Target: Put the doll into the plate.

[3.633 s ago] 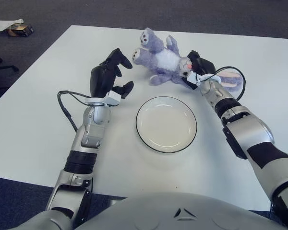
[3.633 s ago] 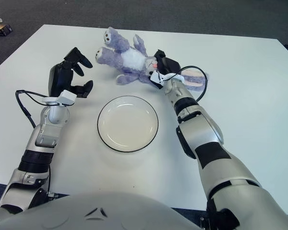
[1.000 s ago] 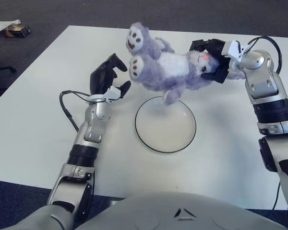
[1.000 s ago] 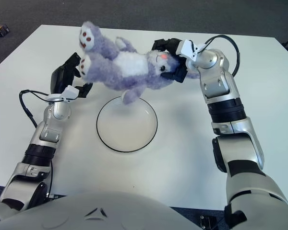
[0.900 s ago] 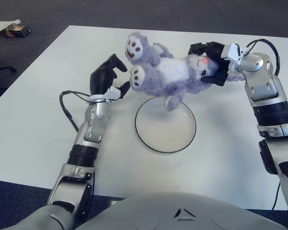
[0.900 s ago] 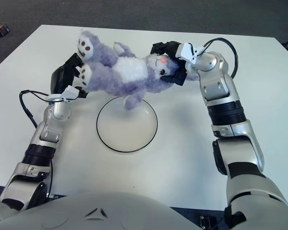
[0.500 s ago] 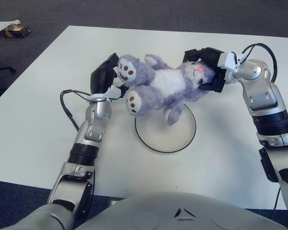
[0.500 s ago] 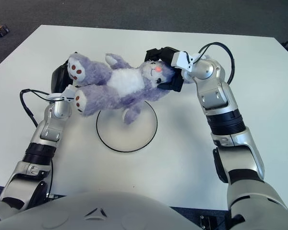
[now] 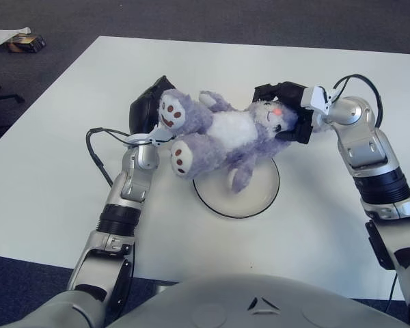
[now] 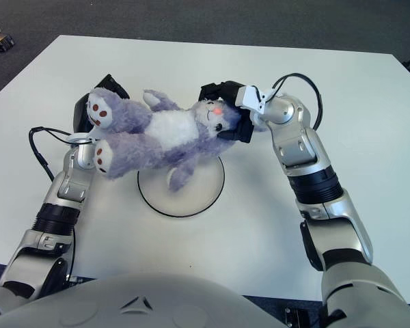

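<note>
No writing is showing anywhere, no brand on anything. Nearest in, one plate (image 9: 249, 202) is sitting on the white table (image 9: 48, 178), dark-rimmed, its far half covered by the doll (image 9: 222, 137). One doll, purple and white, is hanging across that far rim, feet out to the left, head to the right, one arm dangling over the plate's middle; whether it is touching the plate, I cannot tell. The right hand (image 9: 287, 116) is gripping the doll's head, its black fingers (image 9: 268, 91) wrapping over the top of it, with the doll's body stretching away leftward from that grip. The left hand (image 9: 149, 113) is showing just behind the doll's feet, mostly hidden by them; how its fingers are set, I cannot tell. A black cable (image 9: 96, 147) is looping beside the left forearm. Far off on the floor, beyond the table's left corner, a small box (image 9: 17, 42) is lying with something white on top.
</note>
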`<state>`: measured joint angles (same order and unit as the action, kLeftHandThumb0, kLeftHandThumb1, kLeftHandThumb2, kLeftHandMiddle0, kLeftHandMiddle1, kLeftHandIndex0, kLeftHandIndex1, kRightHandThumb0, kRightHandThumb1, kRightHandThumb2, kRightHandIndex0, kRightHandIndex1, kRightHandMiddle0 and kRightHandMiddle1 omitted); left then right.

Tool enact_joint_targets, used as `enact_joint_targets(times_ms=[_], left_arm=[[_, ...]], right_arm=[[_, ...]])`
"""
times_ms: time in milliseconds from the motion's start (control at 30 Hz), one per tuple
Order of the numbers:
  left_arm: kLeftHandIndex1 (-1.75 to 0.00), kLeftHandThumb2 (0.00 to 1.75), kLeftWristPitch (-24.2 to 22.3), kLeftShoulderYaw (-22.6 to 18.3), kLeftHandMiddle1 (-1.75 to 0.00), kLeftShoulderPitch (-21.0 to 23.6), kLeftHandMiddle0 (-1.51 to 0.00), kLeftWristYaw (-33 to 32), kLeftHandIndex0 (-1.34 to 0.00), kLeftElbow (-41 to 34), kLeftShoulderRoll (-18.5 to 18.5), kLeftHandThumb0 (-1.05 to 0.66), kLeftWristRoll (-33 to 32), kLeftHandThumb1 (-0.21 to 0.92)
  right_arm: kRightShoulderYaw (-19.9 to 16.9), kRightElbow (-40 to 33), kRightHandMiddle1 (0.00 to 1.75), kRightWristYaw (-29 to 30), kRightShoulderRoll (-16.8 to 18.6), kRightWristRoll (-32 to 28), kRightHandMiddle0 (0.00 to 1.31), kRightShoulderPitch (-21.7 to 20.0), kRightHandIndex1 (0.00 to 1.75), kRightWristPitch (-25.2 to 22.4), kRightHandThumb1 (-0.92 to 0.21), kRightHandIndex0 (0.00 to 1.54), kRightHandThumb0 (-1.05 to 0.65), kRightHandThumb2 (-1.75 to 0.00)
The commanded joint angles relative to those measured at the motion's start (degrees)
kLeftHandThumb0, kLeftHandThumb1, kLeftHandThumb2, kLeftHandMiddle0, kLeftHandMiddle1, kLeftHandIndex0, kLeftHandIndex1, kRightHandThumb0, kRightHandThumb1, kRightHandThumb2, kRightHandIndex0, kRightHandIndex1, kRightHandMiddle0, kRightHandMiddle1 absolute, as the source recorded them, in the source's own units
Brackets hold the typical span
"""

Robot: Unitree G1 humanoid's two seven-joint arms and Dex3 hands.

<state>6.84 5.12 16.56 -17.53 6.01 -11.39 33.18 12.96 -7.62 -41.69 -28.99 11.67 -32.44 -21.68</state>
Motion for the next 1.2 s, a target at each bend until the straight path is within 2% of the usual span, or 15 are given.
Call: enact_joint_targets(times_ms=[0,167,333,367,433,533,567,600,633,667,733,800,1000,1167], left_arm=[[-1.75,1.44,-0.32,0.33,-1.75,0.49,-0.57,-0.31,-0.56,-0.12,-0.31,-0.01,0.22,0.21],[-1.75,1.44,-0.25,0.45,-1.75,0.5,-0.58,-0.29,-0.56,0.03,-0.42,-0.01,0.25,0.21],[-1.75,1.44,-0.67,0.59,-1.75,0.53,-0.58,-0.57,-0.56,0.1,-0.47,-0.01,0.74,0.21],[-1.75,1.44,-0.71,0.6,-1.75,0.54,-0.58,-0.59,-0.56,0.13,-0.48,-0.01,0.76,0.21],[-1.75,1.44,-0.76,0.6,-1.75,0.53,-0.57,-0.58,-0.56,0.18,-0.52,-0.01,0.79,0.22],[-1.75,1.44,-0.84,0.6,-1.75,0.53,-0.57,-0.58,-0.56,0.21,-0.54,-0.01,0.83,0.22],[-1.75,1.44,-0.88,0.6,-1.75,0.52,-0.57,-0.59,-0.56,0.22,-0.55,-0.01,0.84,0.22],[-1.75,1.44,-0.93,0.61,-1.75,0.53,-0.57,-0.6,-0.56,0.25,-0.57,-0.01,0.87,0.22],[-1.75,1.44,-0.97,0.61,-1.75,0.53,-0.57,-0.61,-0.56,0.27,-0.58,-0.01,0.88,0.22],[-1.75,1.44,-1.02,0.62,-1.75,0.54,-0.57,-0.64,-0.56,0.3,-0.59,-0.01,0.92,0.22],[-1.75,1.44,-1.11,0.65,-1.75,0.6,-0.57,-0.71,-0.56,0.44,-0.6,-0.01,1.03,0.22],[-1.75,1.43,-1.17,0.66,-1.75,0.74,-0.57,-0.8,-0.56,0.7,-0.59,-0.01,1.17,0.22],[-1.75,1.43,-1.27,0.69,-1.75,1.02,-0.57,-0.81,-0.55,1.19,-0.53,-0.01,1.18,0.23],[-1.75,1.42,-1.2,0.74,-1.75,1.2,-0.56,-0.93,-0.55,1.59,-0.56,-0.01,1.06,0.23]], right_arm=[[-0.14,-2.18,1.72,0.23,0.73,-1.43,0.67,1.04,1.74,-1.53,0.07,0.91,0.0,-1.75],[0.43,-2.36,1.66,-0.63,0.5,-1.66,0.72,1.14,1.75,-1.31,0.09,0.92,0.0,-1.75],[2.26,-1.6,1.64,-0.73,-0.86,0.36,0.72,0.67,1.75,1.61,0.09,0.93,-0.01,-1.74],[2.48,-1.4,1.66,-0.84,-1.21,0.6,0.7,0.61,1.74,2.46,0.05,0.88,-0.01,-1.7],[2.66,-0.95,1.71,-1.17,-1.85,0.76,0.62,0.6,1.74,4.22,-0.1,0.7,-0.01,-1.55],[2.41,-0.44,1.73,-2.06,-2.18,0.0,0.55,0.63,1.74,5.31,-0.21,0.59,-0.01,-1.43],[2.21,-0.23,1.73,-2.65,-2.28,-0.6,0.44,0.64,1.72,5.57,-0.29,0.57,0.07,-1.33],[1.92,-0.03,1.73,-3.43,-2.29,-1.51,0.28,0.62,1.67,5.53,-0.43,0.52,0.18,-1.1],[1.74,0.11,1.69,-3.94,-2.3,-2.11,0.18,0.61,1.59,5.5,-0.34,0.4,-0.05,-1.11],[1.48,0.24,1.66,-4.42,-2.19,-2.8,0.11,0.61,1.54,5.29,-0.27,0.32,-0.2,-1.15],[1.05,0.45,1.59,-5.49,-2.22,-4.14,0.06,0.58,1.48,5.05,-0.22,0.23,-0.39,-1.15],[0.64,0.76,1.44,-6.66,-2.41,-5.46,0.02,0.5,1.33,4.96,-0.2,0.12,-0.52,-1.12],[0.05,1.71,1.18,-9.55,-2.87,-8.44,0.0,0.08,1.04,4.56,-0.17,0.01,-0.57,-1.1],[-0.59,2.26,1.08,-10.33,-2.76,-9.95,0.0,0.0,0.84,4.29,-0.17,0.0,-0.57,-1.08]])
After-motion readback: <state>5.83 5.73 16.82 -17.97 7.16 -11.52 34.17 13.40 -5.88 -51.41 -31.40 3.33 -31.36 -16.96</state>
